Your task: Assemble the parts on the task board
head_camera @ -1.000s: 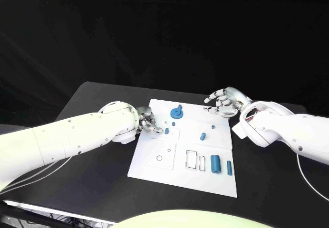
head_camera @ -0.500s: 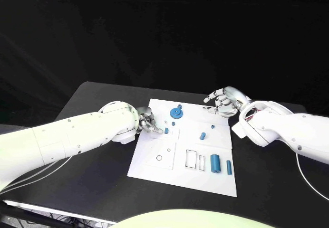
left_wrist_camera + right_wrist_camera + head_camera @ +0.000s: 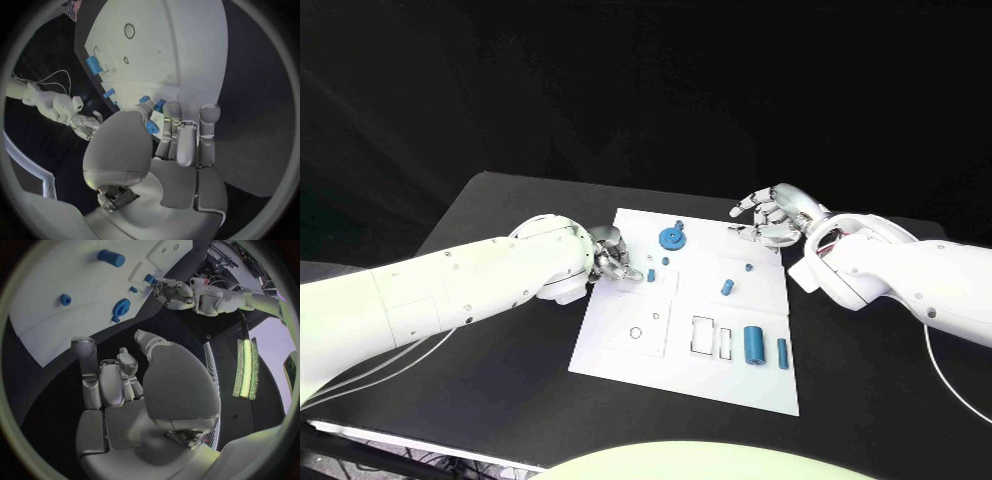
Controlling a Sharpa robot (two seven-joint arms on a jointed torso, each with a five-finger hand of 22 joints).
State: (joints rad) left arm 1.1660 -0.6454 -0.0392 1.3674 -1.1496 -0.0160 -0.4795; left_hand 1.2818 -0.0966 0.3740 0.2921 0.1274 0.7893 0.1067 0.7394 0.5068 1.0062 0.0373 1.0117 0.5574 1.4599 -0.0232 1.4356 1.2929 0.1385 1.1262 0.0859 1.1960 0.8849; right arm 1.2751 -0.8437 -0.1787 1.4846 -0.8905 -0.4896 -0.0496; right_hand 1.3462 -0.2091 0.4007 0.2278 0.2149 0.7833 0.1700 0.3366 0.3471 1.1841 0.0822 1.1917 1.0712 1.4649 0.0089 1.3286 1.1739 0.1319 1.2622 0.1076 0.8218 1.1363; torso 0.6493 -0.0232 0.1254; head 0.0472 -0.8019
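— Where's the left hand (image 3: 612,257)?
— At the task board's (image 3: 678,350) left edge, hovering beside a small blue part (image 3: 152,127).
— The right hand (image 3: 773,215)?
— Beyond the board's far corner, fingers curled, holding nothing.

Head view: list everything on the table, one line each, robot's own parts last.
Table: one, black, under everything.
Task board: one, white plate, middle of table, with cut-outs near its front.
Round part: one, blue, far end of board.
Large cylinder: one, blue, front right of board.
Slim part: one, blue, right beside the large cylinder.
Small parts: several, blue, scattered mid-board.
Left hand: silver, at board's left edge, fingers at a small blue part.
Right hand: silver, fingers curled, at board's far right corner.
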